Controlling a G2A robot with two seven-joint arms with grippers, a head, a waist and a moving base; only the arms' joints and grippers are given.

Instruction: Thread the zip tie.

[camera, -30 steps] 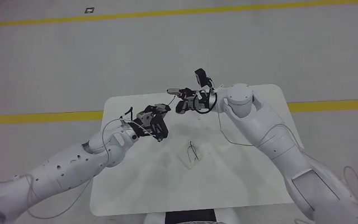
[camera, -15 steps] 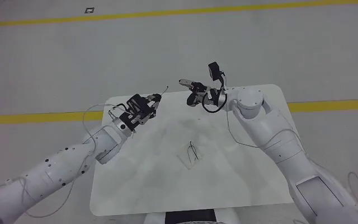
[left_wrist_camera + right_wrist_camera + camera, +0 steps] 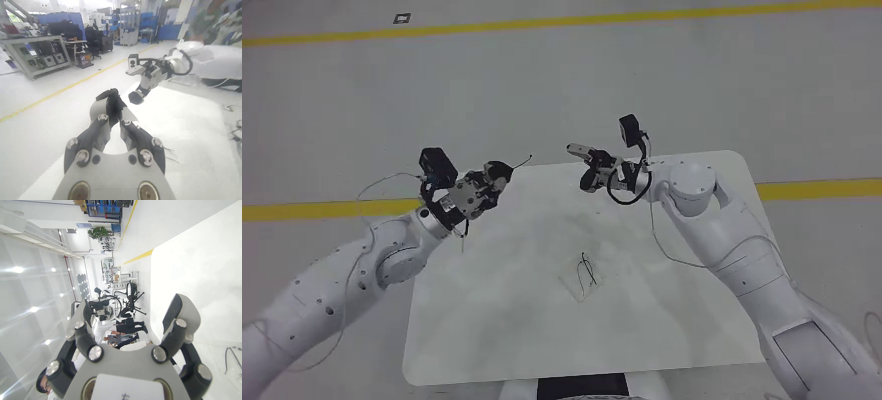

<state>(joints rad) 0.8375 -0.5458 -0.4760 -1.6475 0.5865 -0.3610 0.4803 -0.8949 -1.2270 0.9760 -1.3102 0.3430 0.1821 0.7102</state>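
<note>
The left jaws are pressed together on a thin dark zip tie [image 3: 521, 161]. They are pinching it at one end, so the free tail juts out ahead of their tips. The tail points toward the right jaws and stops short of them, with open air between its end and their nearest tip. The right jaws are spread wide with nothing between them, and they face the left jaws across the gap. Both sets of jaws are held above the far edge of the white surface [image 3: 692, 300]. The left jaws are some way in from its left corner and the right jaws are farther along the same edge. A small cluster of loose dark ties [image 3: 585, 272] lies flat on the surface, well apart from both sets of jaws and roughly level with the gap between them.
</note>
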